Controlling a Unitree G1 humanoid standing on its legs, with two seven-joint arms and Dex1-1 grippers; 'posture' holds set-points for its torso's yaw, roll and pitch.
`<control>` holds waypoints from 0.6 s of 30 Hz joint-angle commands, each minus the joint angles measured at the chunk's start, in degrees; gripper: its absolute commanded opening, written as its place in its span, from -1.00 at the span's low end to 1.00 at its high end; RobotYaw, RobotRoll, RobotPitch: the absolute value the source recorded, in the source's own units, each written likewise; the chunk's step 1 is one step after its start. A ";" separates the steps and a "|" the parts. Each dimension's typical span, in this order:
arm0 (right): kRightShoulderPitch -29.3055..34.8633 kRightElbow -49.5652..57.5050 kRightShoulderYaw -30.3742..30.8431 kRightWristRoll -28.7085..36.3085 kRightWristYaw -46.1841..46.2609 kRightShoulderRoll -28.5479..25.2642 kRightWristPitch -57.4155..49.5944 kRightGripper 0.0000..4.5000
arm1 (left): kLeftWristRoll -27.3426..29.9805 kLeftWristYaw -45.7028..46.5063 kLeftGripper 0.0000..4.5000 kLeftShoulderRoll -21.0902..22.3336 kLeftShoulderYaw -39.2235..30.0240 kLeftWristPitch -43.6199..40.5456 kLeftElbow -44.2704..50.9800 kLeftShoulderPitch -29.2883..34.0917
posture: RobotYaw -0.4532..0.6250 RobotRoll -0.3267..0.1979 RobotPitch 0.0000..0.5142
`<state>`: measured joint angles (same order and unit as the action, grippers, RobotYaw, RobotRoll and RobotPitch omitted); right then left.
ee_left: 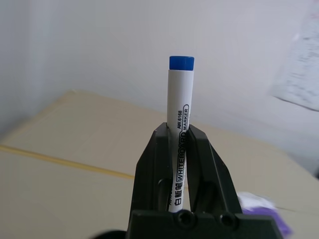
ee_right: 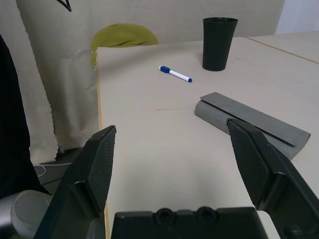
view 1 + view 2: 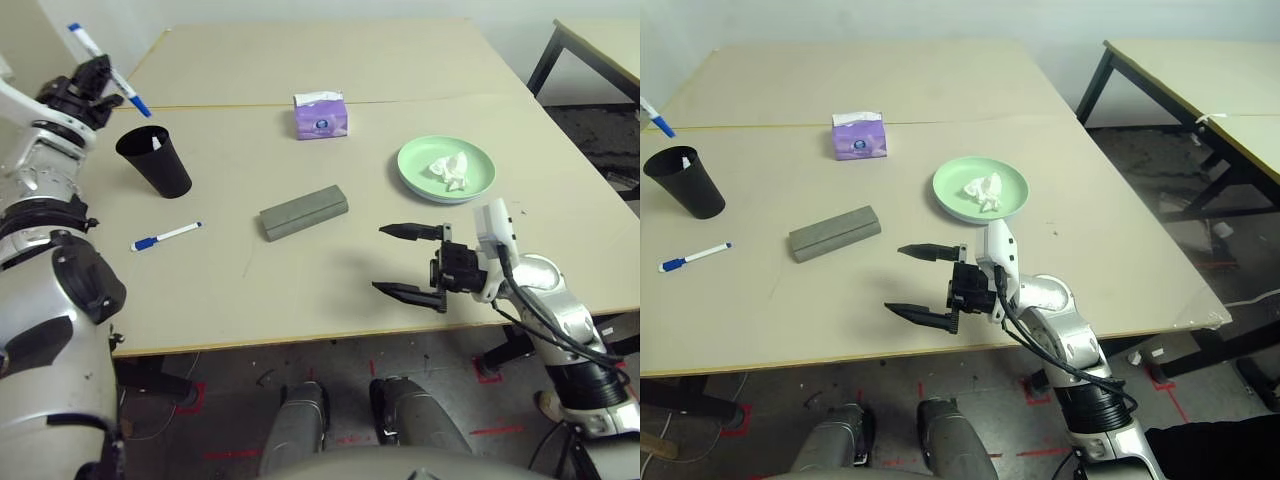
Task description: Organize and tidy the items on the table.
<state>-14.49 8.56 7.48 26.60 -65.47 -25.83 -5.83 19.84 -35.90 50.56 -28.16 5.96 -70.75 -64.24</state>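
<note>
The left tool [image 3: 100, 75] is lifted off the tabletop [image 3: 300, 290] over its left edge, fingers clamped tight around a white marker [image 1: 178, 139] with a blue cap. In the head views the marker sticks out both sides of the fingers on a slant, its lower blue end hanging just above a black cup [image 3: 155, 160] that stands upright near that left edge. Something white shows inside the cup's rim; I cannot make out what it is.

A second marker [image 3: 166, 236] lies flat on the tabletop toward the near edge from the cup, close to it but not touching, blue cap pointing to the left edge.

The grey glasses case [image 3: 304, 211] lies about mid-tabletop, closed and turned slightly askew. A purple tissue box [image 3: 320, 115] sits further back, just on the near side of the thin yellowish seam. The green plate [image 3: 482, 172] rests toward the right edge with a crumpled white tissue [image 3: 448, 169] lying in it.

The right tool [image 3: 410, 262] hovers low near the front edge, between the case and the plate, its two black fingers spread wide and holding nothing. It points toward the left, with the case just beyond its fingertips.
</note>
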 commanded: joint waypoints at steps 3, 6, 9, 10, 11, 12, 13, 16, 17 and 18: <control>0.28 0.19 0.53 -0.06 -0.39 -0.43 -0.33 1.00 | -5.62 3.52 -0.87 0.73 3.43 6.93 -1.47 3.07 | -0.32 0.25 -0.51; 0.21 0.67 0.39 0.19 -0.39 -0.69 -0.74 1.00 | -6.92 4.03 -0.87 -0.35 4.42 8.71 -1.67 3.29 | -0.32 0.25 -0.52; 0.32 1.10 0.26 0.35 -0.32 -0.92 -0.97 1.00 | -7.83 3.99 -0.87 -1.49 4.97 9.97 -2.00 3.40 | -0.33 0.25 -0.52; 0.43 1.33 0.24 0.38 -0.26 -0.98 -1.08 1.00 | -7.89 4.15 -0.87 -1.88 4.97 10.14 -2.20 3.38 | -0.34 0.25 -0.53; 0.61 1.62 0.23 0.42 -0.20 -1.04 -1.20 1.00 | -7.92 4.16 -0.87 -2.22 5.01 10.28 -2.34 3.35 | -0.34 0.25 -0.53; 0.83 1.97 0.24 0.47 -0.08 -1.07 -1.33 1.00 | -7.90 4.21 -0.87 -2.59 5.00 10.33 -2.49 3.23 | -0.35 0.25 -0.53; 1.02 2.25 0.26 0.49 0.03 -1.09 -1.43 1.00 | -8.02 4.33 -0.87 -2.87 5.12 10.35 -2.60 3.09 | -0.35 0.25 -0.53; 1.59 3.23 0.26 0.55 0.48 -1.15 -1.84 1.00 | -8.08 4.73 -0.87 -3.46 5.17 10.05 -2.96 2.68 | -0.37 0.25 -0.53; 1.85 3.63 0.22 0.56 0.66 -1.20 -1.98 1.00 | -8.09 4.82 -0.87 -3.57 5.17 9.98 -3.03 2.62 | -0.39 0.25 -0.53; 2.13 3.96 0.09 0.57 0.95 -1.21 -2.08 1.00 | -8.21 4.96 -0.87 -3.64 5.26 10.03 -3.07 2.65 | -0.40 0.25 -0.53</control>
<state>-12.98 11.28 7.48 26.90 -64.92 -26.66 -7.27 12.60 -31.31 46.98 -23.37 15.95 -72.93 -61.54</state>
